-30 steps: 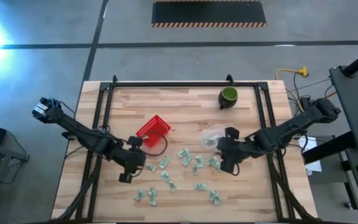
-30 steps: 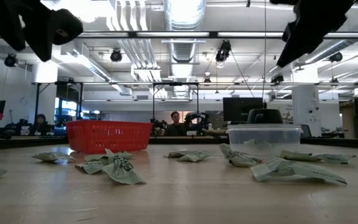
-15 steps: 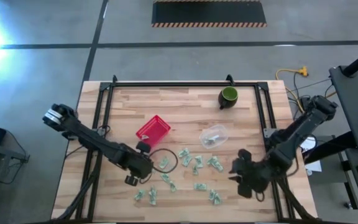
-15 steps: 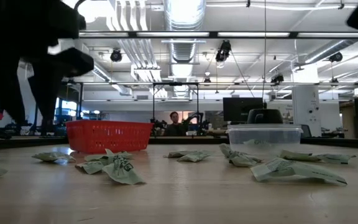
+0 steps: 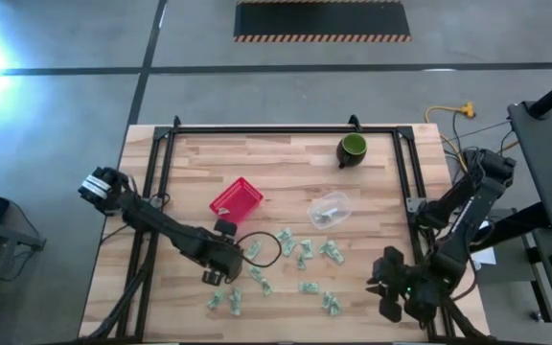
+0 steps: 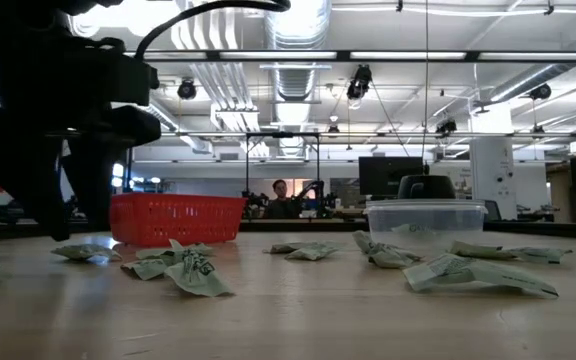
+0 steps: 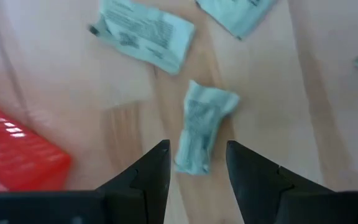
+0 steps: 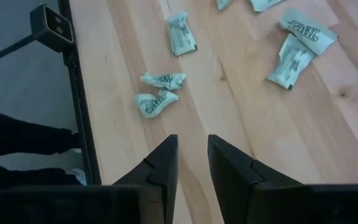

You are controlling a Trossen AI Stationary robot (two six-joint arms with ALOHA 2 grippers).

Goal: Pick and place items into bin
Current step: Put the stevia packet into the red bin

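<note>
Left pincer point(image 7: 194, 165) is the one working right now: fingers spread, nothing between them yet, hanging low over a single crinkly green-and-white packet point(image 7: 201, 127) that lies flat on the tabletop point(image 5: 286, 168) just in front of the fingertips. From above, that pincer point(image 5: 220, 273) sits at the near-left edge of the scattered items point(image 5: 295, 264), with the red bin point(image 5: 236, 197) close by, up and to the left of the pile.

If I were doing this step, I'd drop straight down so the fingers straddle the packet across its narrow width, then squeeze near the middle. These wrappers look thin and slippery, so a shallow pinch probably just skates off. Another packet point(image 7: 143, 34) lies a bit further on, apart from the target, so I don't expect it to get dragged along.

Right pincer point(image 8: 191, 165) is parked at the near-right corner of the tabletop, away from the pile, fingers only slightly apart and empty.

Surface is pale butcher-block wood in a black frame, with a clear plastic tub point(image 5: 330, 209) and a dark green cup point(image 5: 353, 149) further back. Room behind is a big open workshop: ducts, ceiling lights, desks, and a person point(image 6: 283, 198) seated far off.
</note>
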